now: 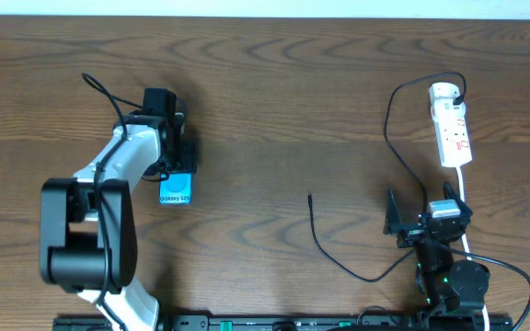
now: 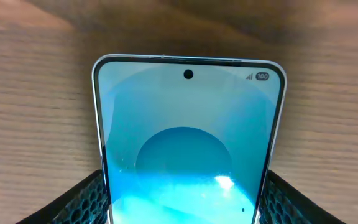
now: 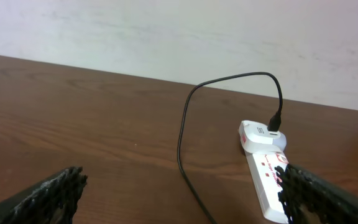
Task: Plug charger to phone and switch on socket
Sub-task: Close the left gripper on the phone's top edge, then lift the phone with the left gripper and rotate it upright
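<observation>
— Where do we find the phone?
— We see the phone [image 1: 175,190] held just above the tabletop [image 1: 274,110], its screen up and lit cyan. The left end effector [image 1: 178,168] sits over its far end. In the left wrist view its fingers [image 2: 79,200] lie against both long edges, so we read it as grasping the phone.

— And the charger?
— The charger [image 1: 318,237] has its plug tip [image 1: 309,196] lying loose on the wood, to the right of the phone and well apart from it, roughly level with it. From there we follow the thin black cable farther right, away from the phone, and up to the socket.

— Where is that?
— The socket [image 1: 452,124] lies far to the right of the phone and farther back. The charger's other end is plugged in at its rounded end, and a white cord [image 1: 466,198] trails from the other end.

— The other arm?
— The right end effector [image 1: 426,211] is also far right of the phone and slightly nearer the arm bases. Its fingers are spread wide, released, holding nothing.
</observation>
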Action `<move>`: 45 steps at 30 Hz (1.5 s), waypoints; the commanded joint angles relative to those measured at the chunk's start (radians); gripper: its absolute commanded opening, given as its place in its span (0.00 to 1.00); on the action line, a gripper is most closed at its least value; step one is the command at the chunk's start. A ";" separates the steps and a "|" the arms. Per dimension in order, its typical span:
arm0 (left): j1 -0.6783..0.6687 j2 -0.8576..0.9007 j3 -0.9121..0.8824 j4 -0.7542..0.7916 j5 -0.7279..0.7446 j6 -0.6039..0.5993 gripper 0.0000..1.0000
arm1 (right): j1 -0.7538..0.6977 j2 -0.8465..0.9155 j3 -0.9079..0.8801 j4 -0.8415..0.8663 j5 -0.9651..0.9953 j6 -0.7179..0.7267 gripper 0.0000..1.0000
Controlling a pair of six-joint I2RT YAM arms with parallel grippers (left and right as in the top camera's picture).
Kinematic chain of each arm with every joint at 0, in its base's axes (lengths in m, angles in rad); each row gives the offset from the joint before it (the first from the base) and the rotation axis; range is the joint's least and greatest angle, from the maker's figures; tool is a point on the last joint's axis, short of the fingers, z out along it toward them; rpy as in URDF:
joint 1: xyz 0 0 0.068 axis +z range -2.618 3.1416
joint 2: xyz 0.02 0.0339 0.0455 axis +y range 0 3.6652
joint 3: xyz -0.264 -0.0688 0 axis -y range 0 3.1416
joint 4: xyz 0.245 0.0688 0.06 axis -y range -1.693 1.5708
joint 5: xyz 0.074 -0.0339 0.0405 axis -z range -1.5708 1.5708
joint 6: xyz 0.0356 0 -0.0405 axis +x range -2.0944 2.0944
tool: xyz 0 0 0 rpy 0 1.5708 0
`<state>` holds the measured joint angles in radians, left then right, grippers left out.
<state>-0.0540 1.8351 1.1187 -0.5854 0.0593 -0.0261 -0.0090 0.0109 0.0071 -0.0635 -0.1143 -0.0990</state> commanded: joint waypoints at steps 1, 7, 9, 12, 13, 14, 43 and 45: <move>0.002 -0.151 0.041 0.002 0.080 -0.002 0.07 | 0.004 -0.005 -0.001 -0.004 0.003 -0.011 0.99; 0.002 -0.379 0.040 -0.014 0.117 -0.091 0.07 | 0.004 -0.005 -0.001 -0.004 0.003 -0.010 0.99; 0.002 -0.443 0.040 -0.027 0.117 -0.169 0.07 | 0.004 -0.005 -0.001 -0.004 0.003 -0.010 0.99; 0.002 -0.533 0.040 -0.059 0.142 -0.314 0.07 | 0.004 -0.005 -0.001 -0.004 0.003 -0.011 0.99; 0.002 -0.560 0.040 -0.069 0.171 -0.362 0.07 | 0.004 -0.005 -0.001 -0.004 0.003 -0.011 0.99; 0.002 -0.578 0.040 -0.074 0.198 -0.395 0.07 | 0.004 -0.005 -0.001 -0.004 0.003 -0.011 0.99; 0.346 -0.638 0.040 0.389 1.158 -1.914 0.07 | 0.004 -0.005 -0.001 -0.004 0.003 -0.010 0.99; 0.346 -0.638 0.040 0.389 1.157 -1.931 0.07 | 0.004 -0.005 -0.001 -0.004 0.003 -0.010 0.99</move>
<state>0.2848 1.2087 1.1263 -0.2077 1.1580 -1.8927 -0.0090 0.0109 0.0071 -0.0631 -0.1143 -0.0990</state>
